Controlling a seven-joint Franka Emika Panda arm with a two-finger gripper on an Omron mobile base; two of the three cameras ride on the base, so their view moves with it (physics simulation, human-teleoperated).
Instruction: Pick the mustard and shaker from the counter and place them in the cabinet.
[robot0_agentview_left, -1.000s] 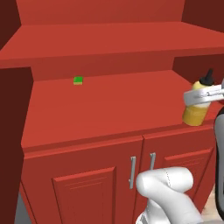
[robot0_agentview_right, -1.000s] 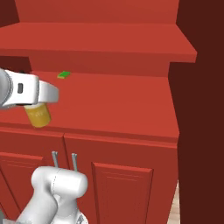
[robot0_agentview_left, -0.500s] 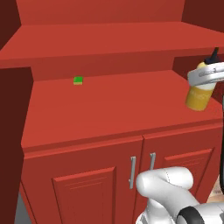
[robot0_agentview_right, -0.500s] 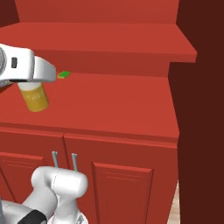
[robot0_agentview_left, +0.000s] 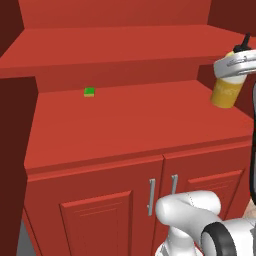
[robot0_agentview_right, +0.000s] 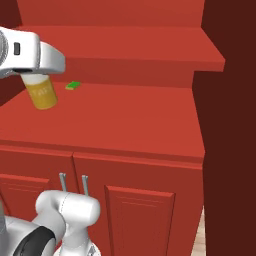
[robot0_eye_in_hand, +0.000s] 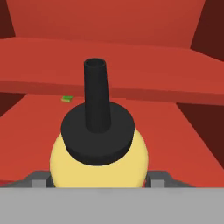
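Note:
My gripper (robot0_agentview_left: 234, 65) is shut on the mustard (robot0_agentview_left: 226, 92), a yellow squeeze bottle with a dark pointed cap. I hold it upright by its shoulder, in front of the middle of the cabinet, not yet over its lower red shelf (robot0_agentview_left: 125, 125). From the right base, the mustard (robot0_agentview_right: 43, 95) hangs under the white hand (robot0_agentview_right: 30, 55) at the left, in front of the shelf (robot0_agentview_right: 130, 120). Looking along the gripper (robot0_eye_in_hand: 98, 181), the dark cap and yellow shoulder of the mustard (robot0_eye_in_hand: 98, 164) sit between the fingers. The shaker and the counter are out of view.
A tiny green block (robot0_agentview_left: 89, 92) (robot0_agentview_right: 73, 86) (robot0_eye_in_hand: 67, 99) lies at the back of the lower shelf. An upper red shelf (robot0_agentview_left: 115, 45) juts out above it. Dark red side walls (robot0_agentview_right: 230, 125) close in the shelves. Panelled doors with silver handles (robot0_agentview_left: 151, 197) stand below.
The gripper has lifted the mustard steadily higher, staying in front of the cabinet's middle. The green block has not moved.

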